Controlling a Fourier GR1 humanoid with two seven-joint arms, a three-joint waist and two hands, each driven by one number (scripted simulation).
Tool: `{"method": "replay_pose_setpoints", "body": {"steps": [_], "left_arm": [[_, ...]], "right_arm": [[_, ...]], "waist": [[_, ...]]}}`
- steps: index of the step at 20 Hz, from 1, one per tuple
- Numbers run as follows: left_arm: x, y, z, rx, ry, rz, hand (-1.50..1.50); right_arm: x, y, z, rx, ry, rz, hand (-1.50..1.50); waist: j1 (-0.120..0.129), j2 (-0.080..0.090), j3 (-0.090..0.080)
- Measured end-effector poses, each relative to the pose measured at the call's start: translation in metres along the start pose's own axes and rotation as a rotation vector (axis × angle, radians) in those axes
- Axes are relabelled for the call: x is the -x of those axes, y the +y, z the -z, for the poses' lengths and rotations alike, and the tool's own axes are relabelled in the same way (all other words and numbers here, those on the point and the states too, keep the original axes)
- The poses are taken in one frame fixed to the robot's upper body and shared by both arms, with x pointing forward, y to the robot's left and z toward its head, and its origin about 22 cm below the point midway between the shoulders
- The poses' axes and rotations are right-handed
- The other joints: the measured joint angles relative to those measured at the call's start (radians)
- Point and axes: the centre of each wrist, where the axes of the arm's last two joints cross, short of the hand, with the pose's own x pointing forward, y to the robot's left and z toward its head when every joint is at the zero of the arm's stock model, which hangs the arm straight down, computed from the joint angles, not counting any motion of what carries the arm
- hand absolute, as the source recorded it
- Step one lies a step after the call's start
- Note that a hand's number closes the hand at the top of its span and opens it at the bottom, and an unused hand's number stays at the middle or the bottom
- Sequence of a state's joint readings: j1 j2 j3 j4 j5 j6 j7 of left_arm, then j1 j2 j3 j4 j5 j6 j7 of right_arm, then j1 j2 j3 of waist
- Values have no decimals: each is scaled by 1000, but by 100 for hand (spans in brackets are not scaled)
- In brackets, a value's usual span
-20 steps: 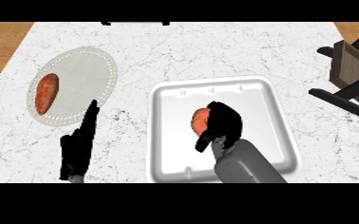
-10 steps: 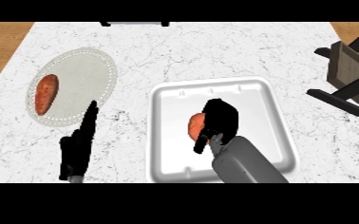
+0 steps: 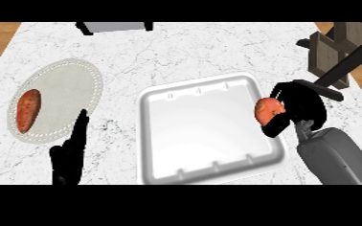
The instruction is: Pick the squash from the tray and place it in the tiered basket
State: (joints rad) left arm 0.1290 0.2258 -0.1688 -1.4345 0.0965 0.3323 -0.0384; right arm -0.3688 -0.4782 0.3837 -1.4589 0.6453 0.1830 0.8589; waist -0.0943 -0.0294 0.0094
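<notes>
Marble counter (image 3: 184, 52) carries a plate (image 3: 67, 91) and a tray (image 3: 205, 124).

The right hand (image 3: 305, 106) curls round the squash (image 3: 268, 109), its fingers (image 3: 277, 127) hiding the squash's right side. The tiered basket (image 3: 332, 48) runs past the view's right edge. A grey object (image 3: 113, 27) is cut off at the top.

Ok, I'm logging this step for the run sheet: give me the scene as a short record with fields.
right hand: curled round the squash, by the right rim of the tray
left hand: open, resting at the lower left, holding nothing
tray: white, centre of the counter
tiered basket: upper right corner, partly out of view; squash not yet in it
plate: at left, an orange-red vegetable lying on it
</notes>
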Motion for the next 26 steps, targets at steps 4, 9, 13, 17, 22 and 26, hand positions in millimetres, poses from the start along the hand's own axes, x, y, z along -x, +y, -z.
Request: {"method": "replay_pose_setpoints", "body": {"steps": [4, 9, 13, 17, 22, 26], "left_arm": [[3, 8, -6, -32, 16, -5, 0], [4, 15, -11, -50, 25, -3, 0], [3, 15, -11, -52, 17, -3, 0], [0, 9, -8, -31, -5, 3, 0], [-9, -3, 1, 15, -23, 10, 0], [-17, -17, 7, 56, -34, 12, 0]], "right_arm": [[61, -76, 8, 73, -38, 74, 150], [123, -182, -8, 201, -102, 284, 150], [174, -262, -45, 334, -158, 414, 150], [220, -330, -99, 452, -210, 434, 150], [270, -381, -156, 525, -206, 437, 150], [288, -407, -184, 558, -169, 446, 150]], "waist": [[-31, -4, 1], [-47, -8, -1], [-38, -5, -2], [-10, 5, -4], [43, 18, -5], [85, 27, -7]]}}
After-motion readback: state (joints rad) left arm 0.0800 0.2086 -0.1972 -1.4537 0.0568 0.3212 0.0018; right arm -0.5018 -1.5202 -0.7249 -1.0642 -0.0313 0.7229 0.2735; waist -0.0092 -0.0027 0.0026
